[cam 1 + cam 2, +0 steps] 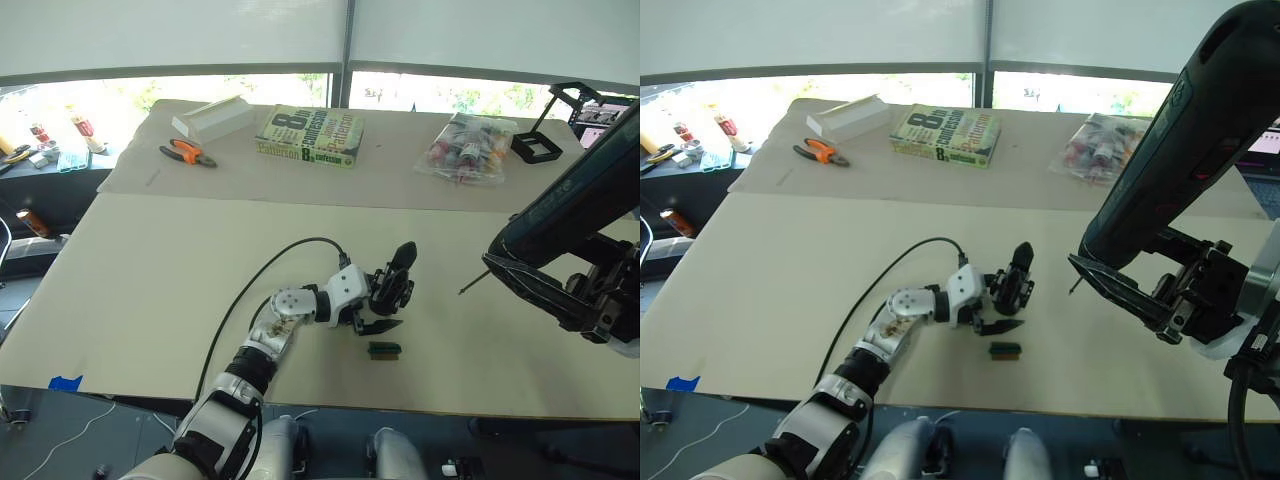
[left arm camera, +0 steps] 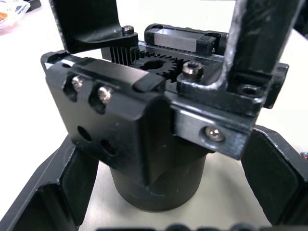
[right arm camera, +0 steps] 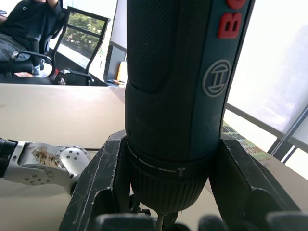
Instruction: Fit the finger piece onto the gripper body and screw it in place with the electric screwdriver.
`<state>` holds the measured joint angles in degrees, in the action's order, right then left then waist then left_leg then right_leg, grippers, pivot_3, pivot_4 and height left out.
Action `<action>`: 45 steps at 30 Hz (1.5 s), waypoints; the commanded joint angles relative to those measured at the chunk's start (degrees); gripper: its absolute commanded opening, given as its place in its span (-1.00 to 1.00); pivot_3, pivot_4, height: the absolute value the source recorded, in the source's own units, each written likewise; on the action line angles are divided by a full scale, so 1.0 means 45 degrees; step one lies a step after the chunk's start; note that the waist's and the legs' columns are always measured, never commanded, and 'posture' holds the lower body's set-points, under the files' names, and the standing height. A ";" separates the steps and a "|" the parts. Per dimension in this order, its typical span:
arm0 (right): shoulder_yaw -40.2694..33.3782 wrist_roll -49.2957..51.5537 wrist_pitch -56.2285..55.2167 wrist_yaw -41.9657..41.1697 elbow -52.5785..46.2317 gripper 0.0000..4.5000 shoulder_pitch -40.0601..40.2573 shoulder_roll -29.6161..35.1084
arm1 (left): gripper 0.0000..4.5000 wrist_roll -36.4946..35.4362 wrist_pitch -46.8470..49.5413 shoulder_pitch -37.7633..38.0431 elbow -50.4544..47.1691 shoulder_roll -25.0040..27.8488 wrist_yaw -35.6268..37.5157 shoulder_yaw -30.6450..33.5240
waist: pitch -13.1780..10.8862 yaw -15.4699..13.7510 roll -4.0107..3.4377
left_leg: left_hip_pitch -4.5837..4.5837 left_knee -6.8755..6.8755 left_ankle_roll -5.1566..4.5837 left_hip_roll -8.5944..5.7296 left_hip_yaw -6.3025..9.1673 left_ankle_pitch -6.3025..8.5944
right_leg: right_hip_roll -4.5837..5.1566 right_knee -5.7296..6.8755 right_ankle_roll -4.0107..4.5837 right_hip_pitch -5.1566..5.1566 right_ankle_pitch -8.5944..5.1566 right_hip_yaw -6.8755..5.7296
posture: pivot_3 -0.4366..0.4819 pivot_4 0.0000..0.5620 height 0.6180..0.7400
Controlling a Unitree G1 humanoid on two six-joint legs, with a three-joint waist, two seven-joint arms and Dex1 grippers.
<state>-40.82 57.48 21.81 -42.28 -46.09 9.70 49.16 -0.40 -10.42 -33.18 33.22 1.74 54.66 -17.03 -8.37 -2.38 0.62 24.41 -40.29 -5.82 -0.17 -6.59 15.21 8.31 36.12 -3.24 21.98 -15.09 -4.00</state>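
Right tool (image 1: 1185, 300) is clamped on the electric screwdriver (image 1: 1180, 140), both fingers pressed against the collar just above the bit, as the right wrist view shows. The screwdriver is carried above the right side of the bench (image 1: 150, 280), well apart from the work. Its long axis slopes from high at the far right to low at the near left, and the thin bit (image 1: 475, 283) points left toward the gripper body (image 1: 392, 290). This attitude appears chosen to bring the bit in line with the screw holes.

Left tool (image 1: 375, 305) is open around the gripper body, its two fingers clear of the round base on either side in the left wrist view. The body stands near the middle of the bench, yet to be held steady, probably so that it resists the driving torque. Its pointed black finger (image 1: 402, 258) rises up and slightly to the far right.

A small green-topped block (image 1: 384, 349) lies on the bench just near of the body. The finger piece cannot be identified separately.
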 commanded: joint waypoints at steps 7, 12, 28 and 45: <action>-0.0218 0.0341 0.0003 0.0197 -0.0331 -0.14 -0.0241 0.0221 | 0.07 -0.0064 -0.0015 0.0166 0.0032 -0.0239 -0.0326 -0.0197 | 0.0000 -0.0012 -0.0001 | -0.0003 0.0001 -0.0001 0.0000 0.0000 0.0001 | 0.0004 -0.0003 0.0000 -0.0004 0.0000 0.0001 | -0.05 -0.47 1.00; -0.0124 0.0462 0.0088 0.0448 -0.0424 -0.14 -0.0446 0.0417 | 0.09 -0.0032 -0.0035 0.0232 0.0007 -0.0115 -0.0373 -0.0251 | 0.0000 -0.0018 -0.0001 | -0.0003 -0.0004 -0.0002 -0.0001 0.0000 0.0001 | 0.0006 -0.0004 -0.0006 -0.0008 0.0004 0.0001 | -0.05 -0.47 1.00; 0.3497 0.2596 0.1241 0.1590 0.1191 -0.14 -0.6852 0.2005 | 0.09 -0.0389 0.0079 -0.0278 0.0836 -0.0289 0.0167 -0.0129 | 0.0002 -0.0002 -0.0004 | -0.0006 -0.0008 -0.0004 0.0000 0.0005 0.0002 | 0.0031 -0.0016 -0.0004 -0.0012 0.0005 -0.0007 | -0.05 -0.47 1.00; 0.6385 -0.1192 0.0953 0.0205 0.1444 -0.14 -0.5533 -0.0231 | 0.09 -0.0349 0.0213 -0.0183 0.0599 -0.0215 0.0155 -0.0167 | 0.0004 -0.0004 -0.0007 | 0.0003 -0.0020 -0.0014 -0.0004 0.0001 0.0003 | 0.0028 -0.0012 -0.0018 -0.0012 0.0016 -0.0015 | -0.05 -0.47 1.00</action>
<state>-11.11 53.10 29.21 -40.39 -38.56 -14.52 48.50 -2.31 -9.89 -34.52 35.98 0.98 55.24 -17.06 -8.36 -2.40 0.59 24.42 -40.38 -5.88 -0.19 -6.59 15.23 8.42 36.07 -3.32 21.94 -15.01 -4.07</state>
